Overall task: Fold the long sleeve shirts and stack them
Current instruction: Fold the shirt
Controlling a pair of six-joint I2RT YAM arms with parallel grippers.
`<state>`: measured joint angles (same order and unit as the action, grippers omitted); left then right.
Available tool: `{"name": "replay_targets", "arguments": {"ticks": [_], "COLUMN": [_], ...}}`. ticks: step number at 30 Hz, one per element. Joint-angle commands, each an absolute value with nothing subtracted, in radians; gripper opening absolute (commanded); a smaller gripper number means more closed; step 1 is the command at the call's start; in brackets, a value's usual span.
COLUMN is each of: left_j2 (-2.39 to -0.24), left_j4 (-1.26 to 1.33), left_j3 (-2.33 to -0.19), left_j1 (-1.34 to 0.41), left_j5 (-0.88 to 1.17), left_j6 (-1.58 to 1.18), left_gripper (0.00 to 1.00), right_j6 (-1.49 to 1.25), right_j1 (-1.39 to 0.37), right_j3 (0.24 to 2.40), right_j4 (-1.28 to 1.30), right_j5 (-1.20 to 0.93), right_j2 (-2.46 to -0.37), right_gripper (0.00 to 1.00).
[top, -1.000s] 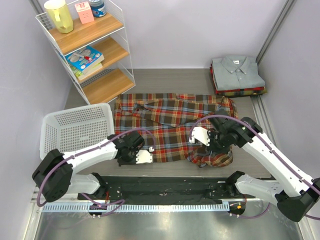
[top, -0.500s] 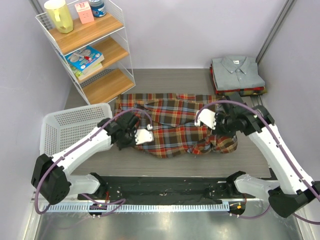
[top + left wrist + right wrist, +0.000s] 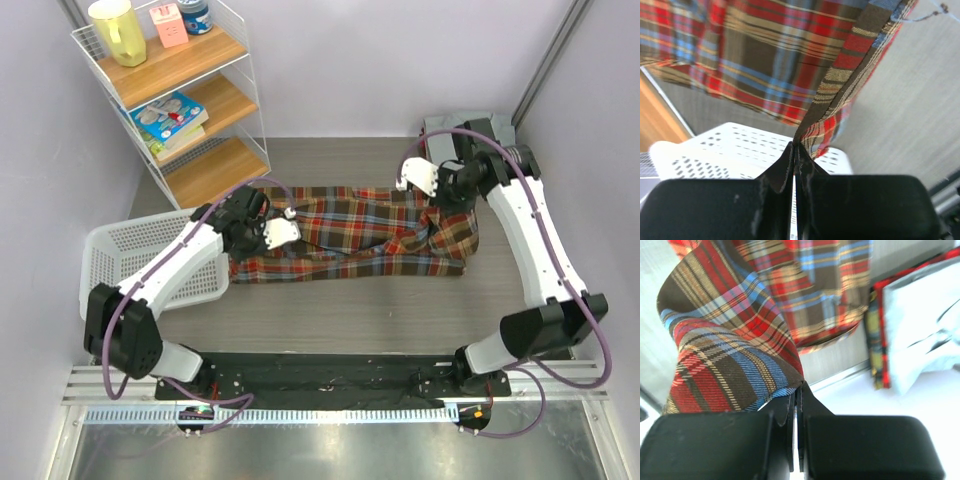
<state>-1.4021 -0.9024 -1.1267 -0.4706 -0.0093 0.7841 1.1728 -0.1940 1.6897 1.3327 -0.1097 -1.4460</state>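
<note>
Pinched tight on plaid shirt [image 3: 350, 238]: left hand [image 3: 794, 149] at one end, right hand [image 3: 799, 386] at other. Hangs lengthwise left-to-right over worktop [image 3: 350, 310], right end nearest folded stack [image 3: 920, 330].

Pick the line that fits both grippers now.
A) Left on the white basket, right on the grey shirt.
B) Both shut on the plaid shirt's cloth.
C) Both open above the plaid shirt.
B: the wrist views show the left gripper and the right gripper each pinched shut on an edge of the plaid shirt.
</note>
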Motion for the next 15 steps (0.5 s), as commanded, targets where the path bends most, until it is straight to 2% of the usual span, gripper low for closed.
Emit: {"name": "replay_targets", "arguments": {"ticks": [1,15], "left_j2": [-1.457,-1.643], "left_j4": [-0.828,-0.753], "left_j3": [-1.219,-1.344], "left_j1": [-0.416,-0.364], "left_j5": [-0.023,-0.014], "left_j6": [0.825,0.874], "left_gripper": [0.00,0.00], "right_j6": [1.249,1.307], "right_j1": [-0.190,-0.179], "right_j3": [1.816,1.881], "right_j4": [1.272,1.213], "right_j5": [-0.126,-0.109], "right_j2": [-1.543,-1.709], "right_gripper": [0.01,0.01]}}
